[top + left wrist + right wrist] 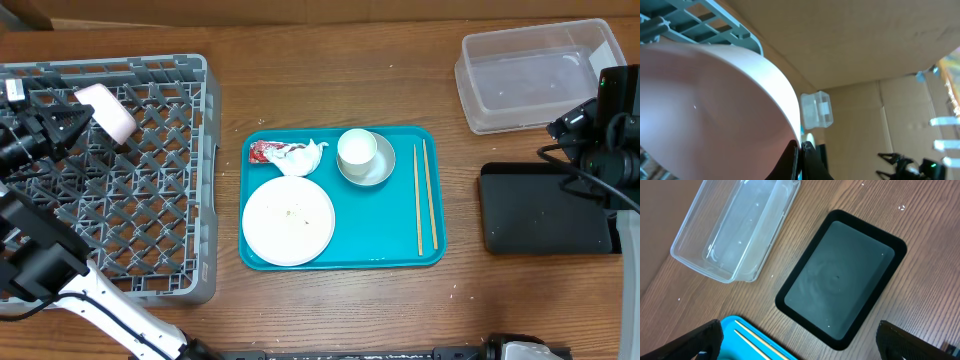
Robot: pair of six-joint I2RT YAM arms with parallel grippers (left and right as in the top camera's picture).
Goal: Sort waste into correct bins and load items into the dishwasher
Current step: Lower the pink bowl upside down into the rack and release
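Wooden bench (pixel 330 300), cardboard wall (pixel 865 40) behind. The teal tray (pixel 430 215) mid-bench has the big plate (pixel 288 225) with crumbs (pixel 292 211), red wrapper (pixel 262 151), tissue (pixel 302 157), cup (pixel 356 148) sitting in the bowl (pixel 378 172), and chopsticks (pixel 425 195). Left end effector (pixel 85 117) is clamped on the small bowl (pixel 108 110) over the grey rack (pixel 150 200). Right end effector (pixel 797 335) gapes wide above the black tray (pixel 840 280), clear tub (pixel 735 230) just beside.

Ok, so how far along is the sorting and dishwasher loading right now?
Barely begun. Done: nothing, the clear plastic tub and shallow black tray sit empty. In hand: the left tool is shut on a small white bowl over the grey lattice rack. Left on the teal tray: red foil wrapper, crumpled white tissue, large white plate, white cup in a pale grey bowl, two wooden chopsticks.
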